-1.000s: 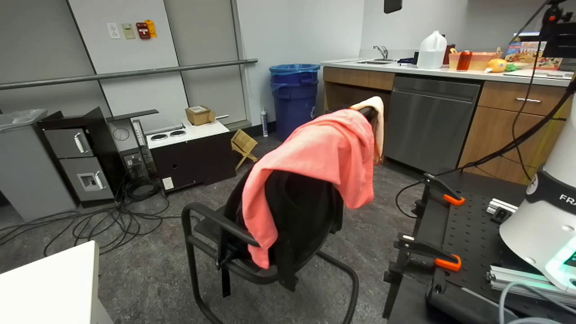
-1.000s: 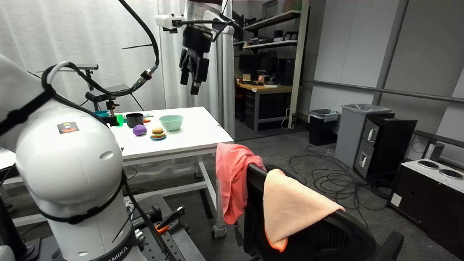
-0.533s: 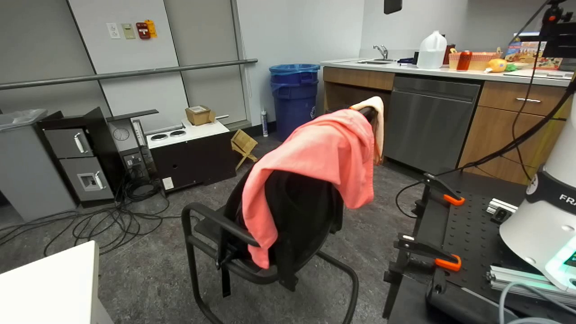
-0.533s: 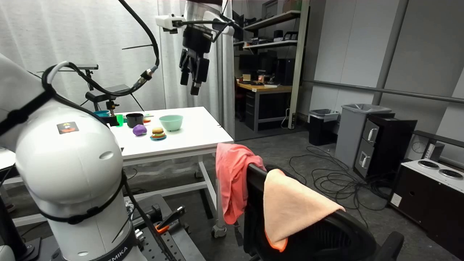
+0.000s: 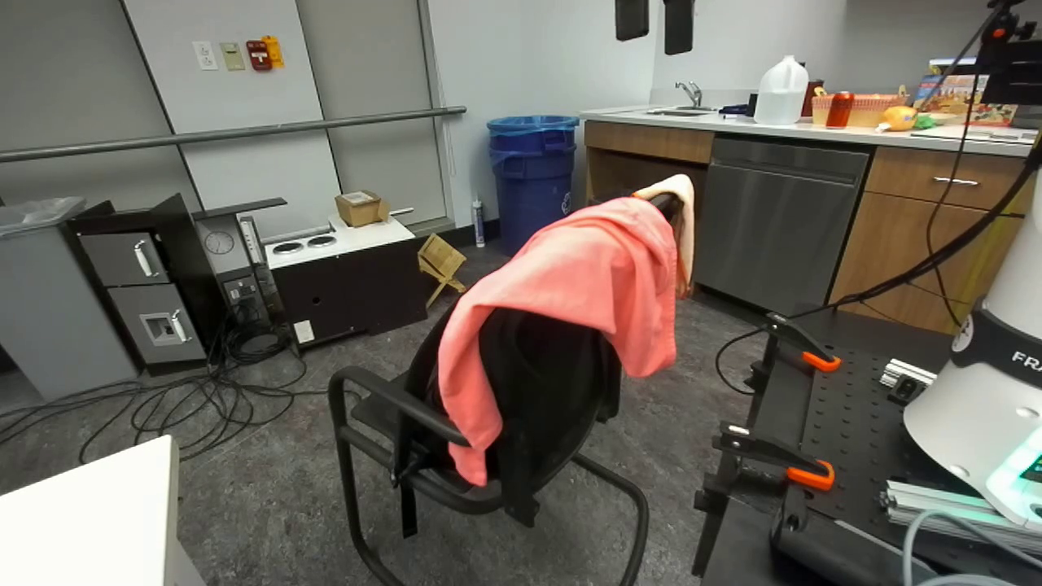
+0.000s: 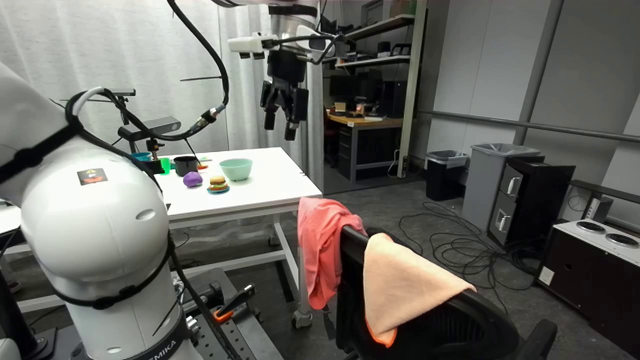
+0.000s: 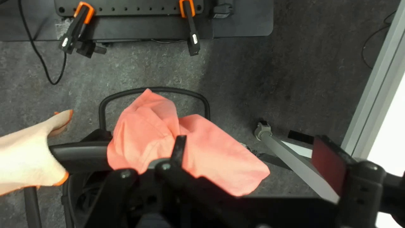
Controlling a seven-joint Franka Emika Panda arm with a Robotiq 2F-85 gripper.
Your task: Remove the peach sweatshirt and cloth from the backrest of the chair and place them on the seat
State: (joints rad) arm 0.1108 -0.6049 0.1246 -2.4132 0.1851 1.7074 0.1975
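"On the backrest of the black chair, what are you getting?"

"Two pieces. I see the coral-peach sweatshirt bunched over one end of the top rail, and the pale peach cloth farther along it, folded so an orange-edged corner hangs down. A bare stretch of rail lies between them."

"How does the sweatshirt sit?"

"In an exterior view I have it draped across the top, with a narrow strip reaching down past the end of the armrest. I can't tell whether it touches the armrest."

"And your tool?"

"My gripper hangs fingers down, spread wide. In an exterior view only the fingertips show, at the upper edge, with pale wall between them."

"Clear of the fabric?"

"Well above both pieces. My wrist camera looks down on the sweatshirt, part of it hidden behind the gripper's dark linkage; the cloth shows at the left of that view."

"What else is around?"

"The white table, apart from the chair, with a pale green bowl and a burger near each other on top. In an exterior view my white arm looms in the foreground."
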